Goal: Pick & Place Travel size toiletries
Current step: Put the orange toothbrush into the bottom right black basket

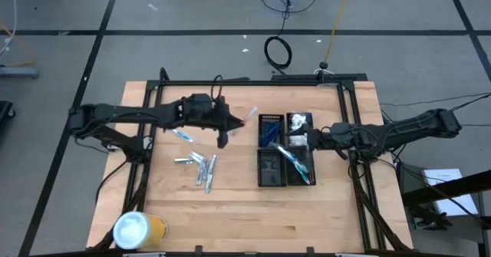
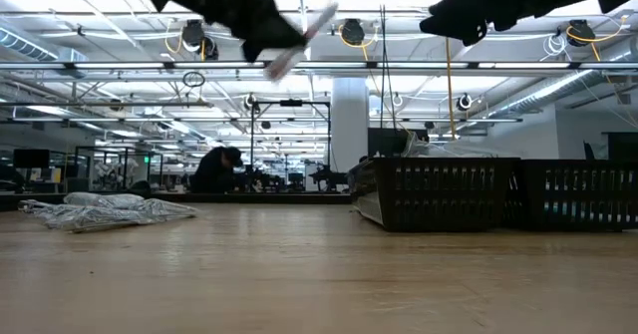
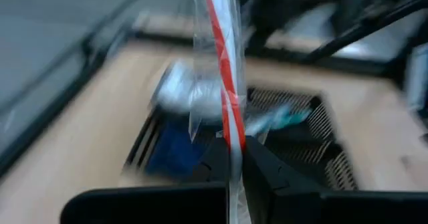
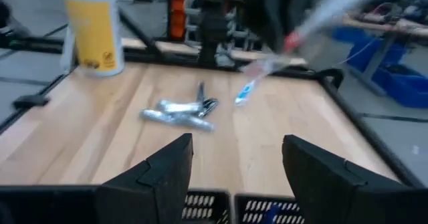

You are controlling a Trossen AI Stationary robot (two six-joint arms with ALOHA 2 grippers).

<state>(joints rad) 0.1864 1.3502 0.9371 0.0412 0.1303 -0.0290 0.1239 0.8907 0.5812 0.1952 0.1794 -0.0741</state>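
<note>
**Sam:** Toothbrush (image 1: 247, 117) in a clear wrapper, white with a red stripe. Where is it?

**Mia:** It is up in the air, near the middle of the high view. The left gripper (image 1: 234, 122) is squeezed tight on it. In the low view the toothbrush (image 2: 299, 37) sticks out at the top, left of the middle.

**Sam:** Where are the other little things?

**Mia:** A pile of silvery packets (image 1: 198, 166) lies on the wooden table (image 1: 230, 211), just left of the middle. A blue and white one (image 1: 182, 135) lies just above them. More are in the black trays (image 1: 285, 151), right of the middle. I see a blue toothbrush (image 1: 291, 159) there and a crinkly white packet (image 1: 298, 121).

**Sam:** What does the right gripper (image 1: 316, 140) do?

**Mia:** It hangs over the right edge of the trays. Its fingers (image 4: 157, 174) stand wide apart and hold nothing.

**Sam:** What is in the lower left corner?

**Mia:** A yellow can with a white lid (image 1: 138, 230) stands there.
</note>
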